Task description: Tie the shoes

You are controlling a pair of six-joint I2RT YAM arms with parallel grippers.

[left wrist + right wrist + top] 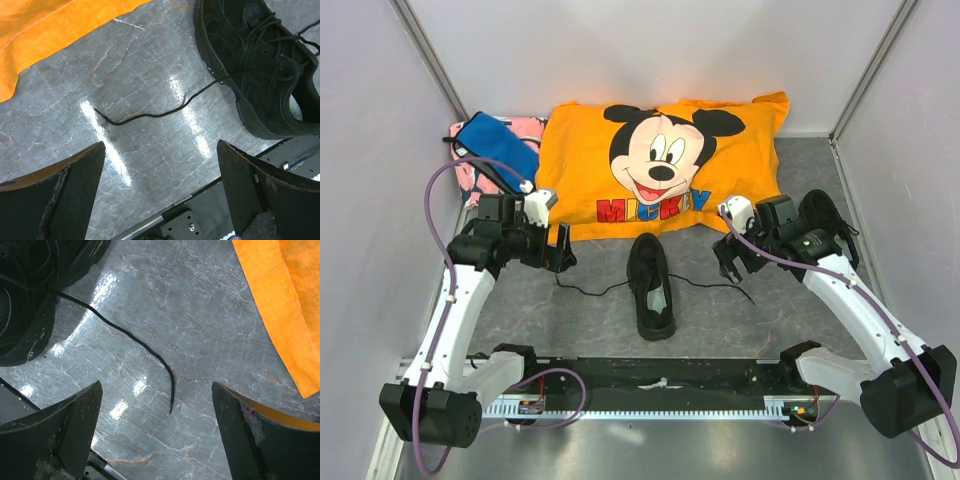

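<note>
One black shoe (651, 286) lies in the middle of the grey table, toe toward the pillow, with both laces untied. Its left lace (588, 290) trails toward my left gripper (560, 250), which hovers open just left of it. In the left wrist view the shoe (260, 65) is at upper right and the lace (150, 114) lies ahead of the open left gripper (161, 145). The right lace (135, 340) ends on the tabletop, below and ahead of my open right gripper (156, 385); the shoe (30, 290) is at upper left. The second shoe (825, 220) sits behind my right gripper (728, 262), partly hidden by the arm.
An orange Mickey pillow (660, 165) lies across the back, its edge close to both grippers. A blue pouch (495, 145) on pink cloth (470, 180) is at back left. Grey walls close in both sides. The arms' black base rail (660, 385) runs along the near edge.
</note>
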